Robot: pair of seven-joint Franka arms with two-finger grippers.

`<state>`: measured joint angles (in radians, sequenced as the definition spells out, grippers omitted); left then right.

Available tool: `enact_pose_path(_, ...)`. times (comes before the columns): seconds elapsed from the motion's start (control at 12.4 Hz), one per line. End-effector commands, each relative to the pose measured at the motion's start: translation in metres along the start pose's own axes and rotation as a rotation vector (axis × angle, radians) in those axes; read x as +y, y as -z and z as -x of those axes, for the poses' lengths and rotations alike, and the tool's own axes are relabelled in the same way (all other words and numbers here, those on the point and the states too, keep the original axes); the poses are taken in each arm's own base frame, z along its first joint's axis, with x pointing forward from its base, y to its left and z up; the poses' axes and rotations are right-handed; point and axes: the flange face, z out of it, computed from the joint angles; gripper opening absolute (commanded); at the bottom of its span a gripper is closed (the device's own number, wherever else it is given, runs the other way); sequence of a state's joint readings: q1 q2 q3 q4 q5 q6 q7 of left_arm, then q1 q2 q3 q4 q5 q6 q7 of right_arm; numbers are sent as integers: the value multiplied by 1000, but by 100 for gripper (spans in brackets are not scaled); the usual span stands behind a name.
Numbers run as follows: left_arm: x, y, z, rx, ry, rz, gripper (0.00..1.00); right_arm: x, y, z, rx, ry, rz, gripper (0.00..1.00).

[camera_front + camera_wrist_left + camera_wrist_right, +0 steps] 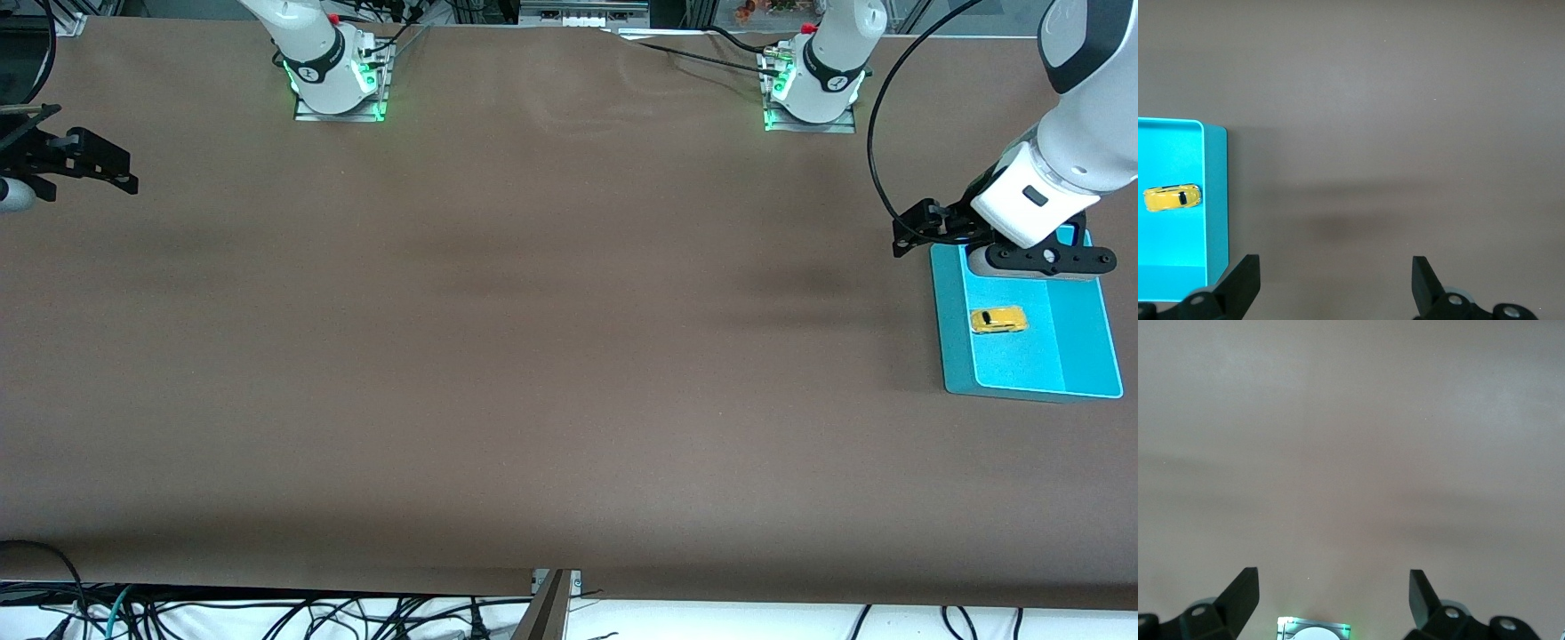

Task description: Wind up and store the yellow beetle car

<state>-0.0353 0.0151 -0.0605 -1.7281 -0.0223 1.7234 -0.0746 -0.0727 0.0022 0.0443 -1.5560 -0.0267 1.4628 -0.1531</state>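
Front view: the yellow beetle car lies inside a turquoise tray that sits on the brown table at the left arm's end, toward three o'clock of the picture. The car rests on the tray's floor, in the part toward the right arm's end, touching no gripper. The left gripper hangs in the air over the table just beside the tray's farther corner, at about eleven o'clock from the car, with nothing between its fingers. The right gripper waits at the right arm's end, at about nine o'clock of the picture, over bare table and well apart from the car and tray.

Left wrist view: the left gripper has its jaws spread wide and empty, over bare table. The tray shows beside it, with the car lying on its floor near one wall.

Right wrist view: the right gripper likewise stands released, jaws wide apart and holding nothing, with only the table under it.
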Motion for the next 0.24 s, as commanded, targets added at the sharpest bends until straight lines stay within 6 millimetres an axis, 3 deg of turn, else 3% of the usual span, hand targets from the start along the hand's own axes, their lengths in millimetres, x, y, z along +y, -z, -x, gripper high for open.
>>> enact_pose_path(0.0,0,3,7,14,6,-26,100,1,7,0,2,-7,2,99)
enact_pose_path(0.16,1,3,7,14,7,-24,100,1,7,0,2,-7,2,99)
